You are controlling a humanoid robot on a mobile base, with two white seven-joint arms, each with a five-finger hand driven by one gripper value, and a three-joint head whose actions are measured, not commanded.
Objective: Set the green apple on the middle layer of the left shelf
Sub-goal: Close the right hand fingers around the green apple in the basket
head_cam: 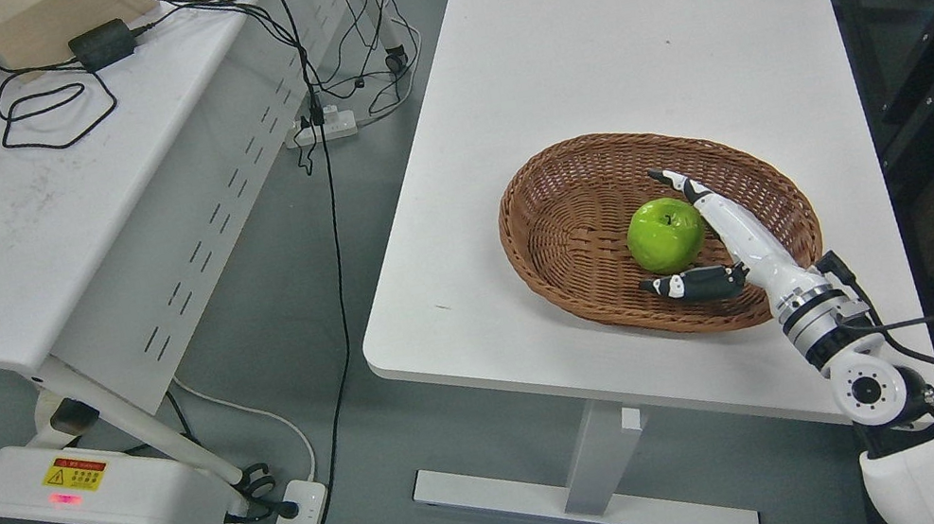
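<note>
1. I am at the grasping step: my right robot hand [718,242] reaches into the wicker basket [569,186] from its near right rim, and the green apple [665,234] sits in the basket's middle, not yet lifted.
2. My hand is spread around the apple's right side. The long fingers [684,187] run along its far right flank and the thumb [692,284] lies just below it. Whether either touches the skin I cannot tell.
3. As I judge it, the next move calls for closing thumb and fingers onto the fruit, then lifting straight up clear of the basket's raised rim before carrying it toward the shelf, which is not in view.
4. The apple is round, smooth and glossy, so I expect it could roll or slip under a loose pinch.
5. The basket is an oval of brown woven cane, ribbed and shallow, resting on the smooth white worktop [625,13] near its front right corner.
</note>
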